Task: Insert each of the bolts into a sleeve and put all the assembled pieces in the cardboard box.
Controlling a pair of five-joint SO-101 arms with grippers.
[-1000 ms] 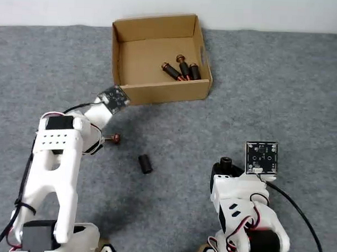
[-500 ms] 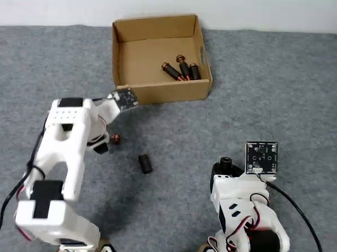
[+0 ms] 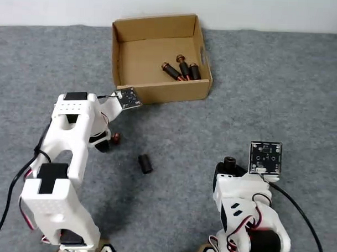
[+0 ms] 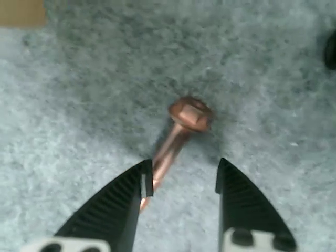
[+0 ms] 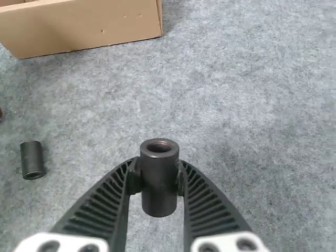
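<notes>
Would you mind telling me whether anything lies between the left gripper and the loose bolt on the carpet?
Nothing visible does: the left gripper is open close to the bolt, with only bare carpet around it.

No word, number or sign can be read anywhere. The pale marks on the small black square circuit board [image 3: 265,157] at the right wrist are too tiny to make out, and the brown cardboard box [image 3: 164,91] has plain walls.
</notes>
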